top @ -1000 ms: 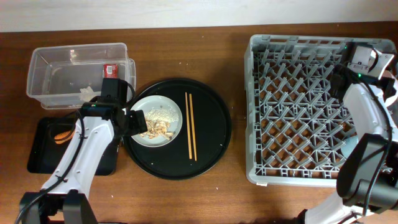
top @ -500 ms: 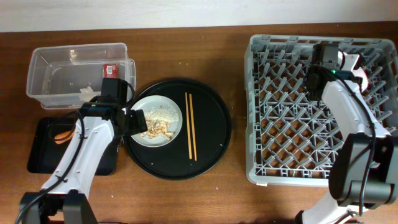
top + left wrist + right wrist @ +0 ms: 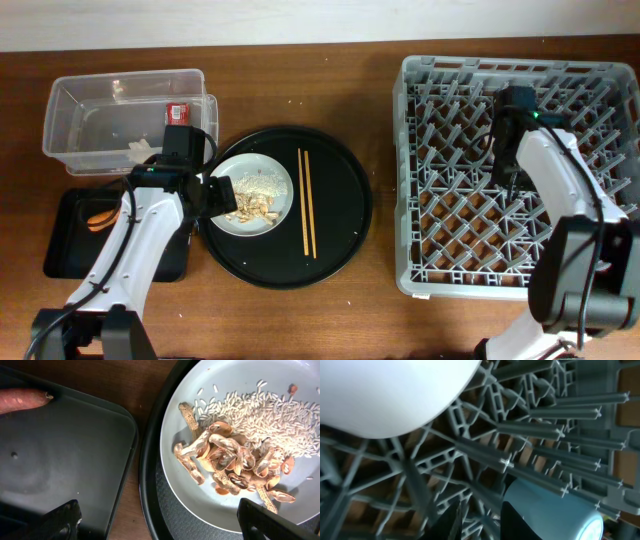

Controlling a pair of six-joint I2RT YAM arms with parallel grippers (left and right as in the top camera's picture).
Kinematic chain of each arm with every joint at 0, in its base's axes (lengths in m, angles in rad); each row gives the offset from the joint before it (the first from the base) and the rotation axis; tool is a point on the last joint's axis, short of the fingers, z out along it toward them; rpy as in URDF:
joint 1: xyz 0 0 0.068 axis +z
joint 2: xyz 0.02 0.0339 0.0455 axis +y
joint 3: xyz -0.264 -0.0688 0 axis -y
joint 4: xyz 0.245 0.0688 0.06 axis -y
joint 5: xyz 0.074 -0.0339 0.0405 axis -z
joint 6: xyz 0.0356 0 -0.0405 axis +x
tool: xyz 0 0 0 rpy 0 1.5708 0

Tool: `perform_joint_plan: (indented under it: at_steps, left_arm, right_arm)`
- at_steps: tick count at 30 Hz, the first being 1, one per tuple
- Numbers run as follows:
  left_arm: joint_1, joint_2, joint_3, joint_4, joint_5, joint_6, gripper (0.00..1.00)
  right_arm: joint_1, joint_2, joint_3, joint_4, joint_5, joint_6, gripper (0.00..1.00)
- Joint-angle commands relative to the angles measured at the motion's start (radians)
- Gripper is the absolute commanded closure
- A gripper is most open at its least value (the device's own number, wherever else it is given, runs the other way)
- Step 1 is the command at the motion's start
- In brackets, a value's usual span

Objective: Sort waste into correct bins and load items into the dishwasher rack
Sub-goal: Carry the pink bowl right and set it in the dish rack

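Brown wooden table point(image 3: 300, 320) is occupied at the right by the dishwasher rack point(image 3: 470, 68). On the round black tray point(image 3: 340, 210) the plate point(image 3: 200, 502) of rice point(image 3: 270, 420) and food scraps point(image 3: 235, 462) is set beside the chopsticks point(image 3: 307, 200). The left gripper point(image 3: 165, 525) is spread wide over the plate's edge, with nothing held. The right gripper point(image 3: 505, 165) is held above the rack, where the white bowl point(image 3: 385, 390) and the light-blue cup point(image 3: 545, 510) are seen against the pegs. How far the right gripper is open cannot be told.

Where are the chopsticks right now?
In the overhead view, the chopsticks lie side by side on the round black tray, just right of the plate.
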Motion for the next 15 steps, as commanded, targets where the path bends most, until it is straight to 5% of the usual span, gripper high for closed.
perform_joint_plan:
  at_steps: [1, 7, 15]
  left_arm:
    - [0.000, -0.018, 0.002, 0.002, 0.004, -0.013, 0.01]
    - [0.000, -0.018, 0.001, 0.002, 0.004, -0.013, 0.01]
    - [0.001, -0.018, 0.001, -0.014, -0.005, -0.013, 0.01]
  right_arm:
    - [0.008, -0.139, 0.114, -0.022, -0.177, 0.019, 0.63]
    - [0.046, -0.225, 0.174, 0.029, -0.753, -0.042, 0.57]
    - [0.367, -0.084, 0.171, 0.061, -0.791, -0.060, 0.54]
